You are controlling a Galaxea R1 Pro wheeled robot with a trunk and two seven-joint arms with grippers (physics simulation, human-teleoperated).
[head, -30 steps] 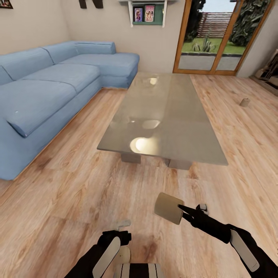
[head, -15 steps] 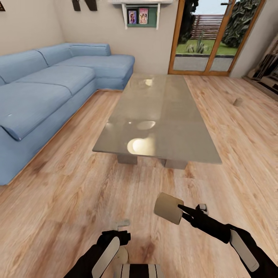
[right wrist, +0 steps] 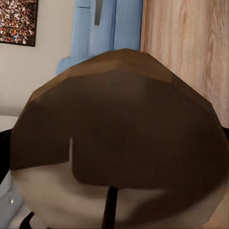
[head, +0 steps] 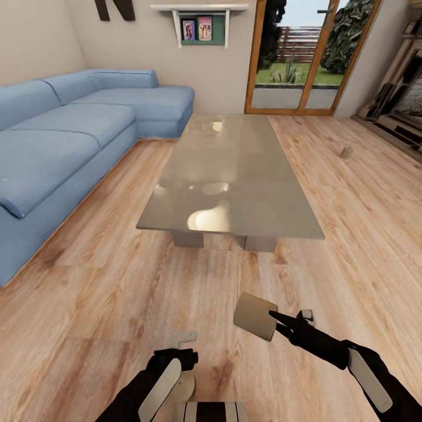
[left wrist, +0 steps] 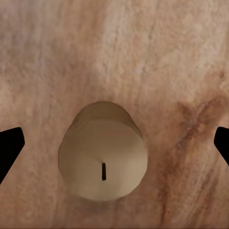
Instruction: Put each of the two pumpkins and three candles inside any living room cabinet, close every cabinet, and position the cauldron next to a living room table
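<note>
Across the left of the head frame runs the blue sofa (head: pixel 58 140); table (head: pixel 234 176) centre. Lower right, right gripper (head: pixel 274 319) clamps one candle (head: pixel 255 316) for carrying. Left gripper (head: pixel 186 340) spread wide; a candle (left wrist: pixel 102 157) between its tips, apparently unheld. Third candle (head: pixel 346 152) on floor, right.
</note>
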